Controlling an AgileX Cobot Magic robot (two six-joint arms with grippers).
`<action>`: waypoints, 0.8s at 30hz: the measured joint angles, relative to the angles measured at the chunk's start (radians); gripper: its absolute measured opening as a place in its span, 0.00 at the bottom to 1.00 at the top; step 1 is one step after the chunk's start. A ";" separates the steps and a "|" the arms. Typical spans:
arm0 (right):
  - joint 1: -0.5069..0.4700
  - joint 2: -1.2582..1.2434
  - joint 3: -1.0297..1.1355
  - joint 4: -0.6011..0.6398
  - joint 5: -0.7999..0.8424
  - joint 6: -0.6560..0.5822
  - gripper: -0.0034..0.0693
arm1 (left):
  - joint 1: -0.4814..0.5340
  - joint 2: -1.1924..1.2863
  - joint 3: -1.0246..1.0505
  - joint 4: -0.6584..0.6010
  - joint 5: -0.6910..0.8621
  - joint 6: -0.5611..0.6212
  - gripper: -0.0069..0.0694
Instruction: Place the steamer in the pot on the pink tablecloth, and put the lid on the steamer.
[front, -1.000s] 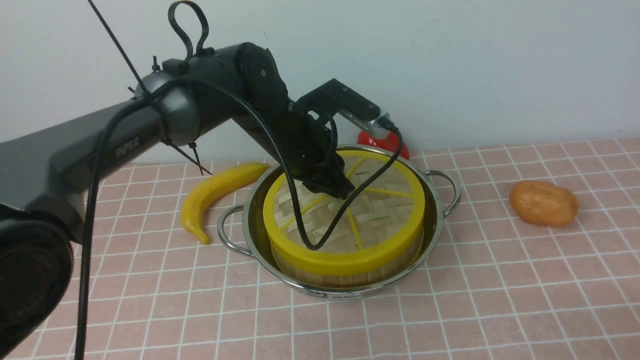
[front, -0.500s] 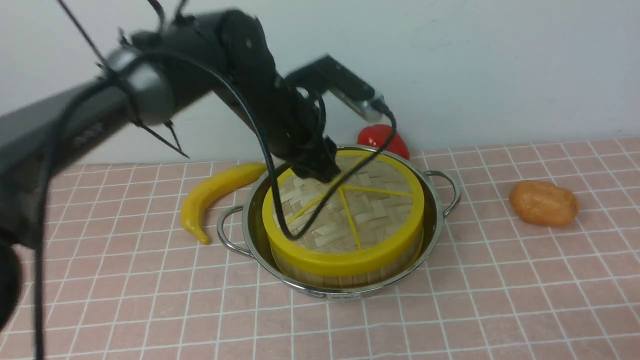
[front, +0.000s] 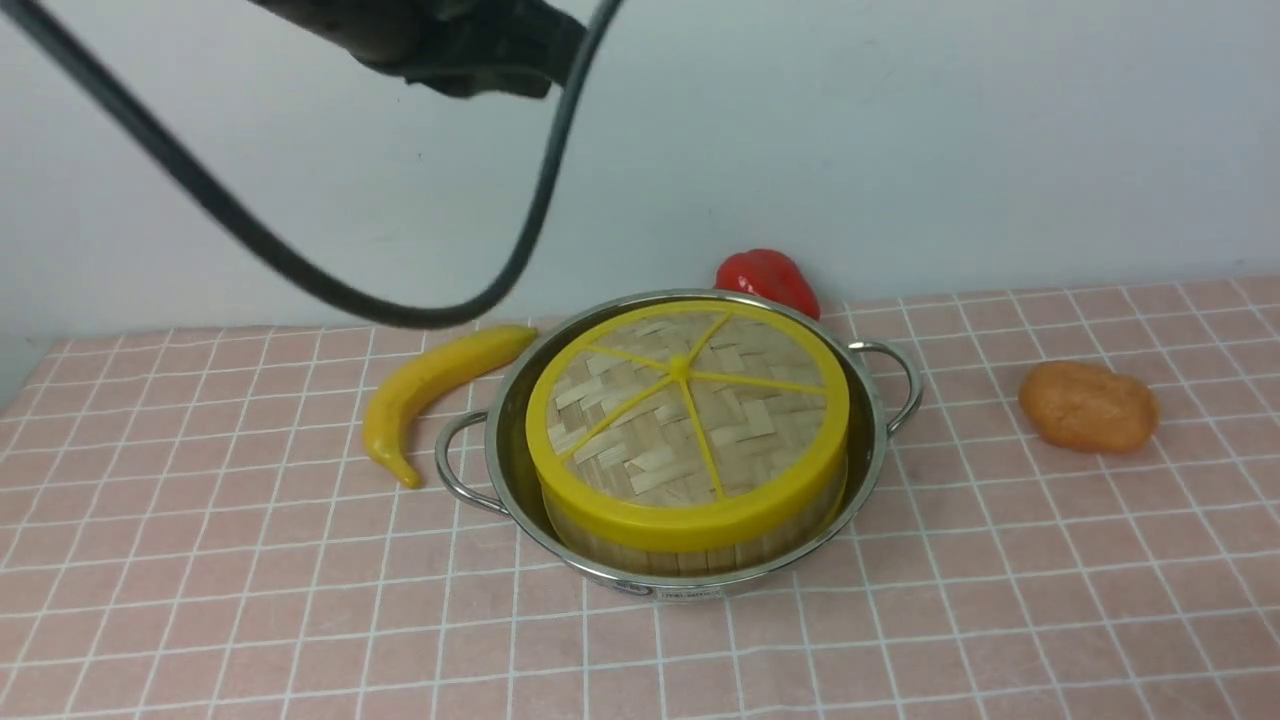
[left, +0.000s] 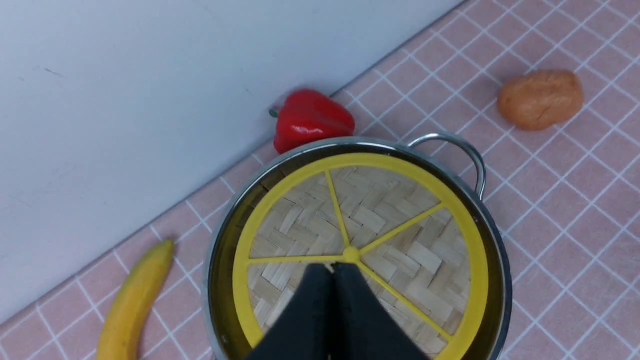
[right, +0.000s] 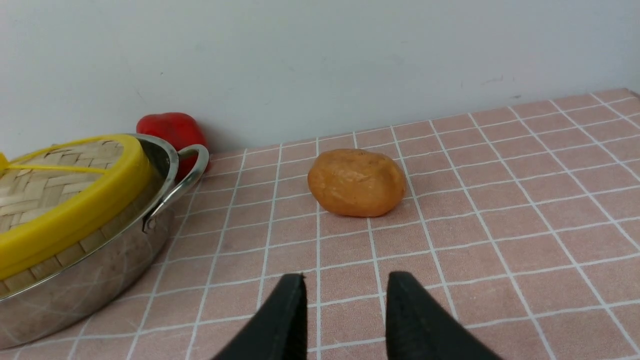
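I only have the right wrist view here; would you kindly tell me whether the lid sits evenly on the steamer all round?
Observer: Yes, the front view shows the lid level on the steamer, inside the pot.
Operator: Thank you. Is the left gripper holding anything?
Observer: No, the left gripper has its jaws shut on nothing, high above the lid.
Operator: What lies beyond the pot from me?
Observer: A red bell pepper on the pink tablecloth, by the wall.

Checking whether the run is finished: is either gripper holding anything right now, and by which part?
Nothing is held. The left gripper is shut and empty above the lid; the right gripper is open over the pink tablecloth.
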 joint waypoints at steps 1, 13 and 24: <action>0.000 0.000 0.000 0.000 0.000 0.000 0.38 | 0.000 -0.006 0.000 0.000 0.000 -0.004 0.06; 0.000 0.000 0.000 0.000 0.000 0.001 0.38 | 0.001 -0.114 0.164 0.019 -0.060 0.012 0.07; 0.000 0.000 0.000 0.000 0.000 0.001 0.38 | 0.248 -0.771 0.996 0.027 -0.489 0.047 0.09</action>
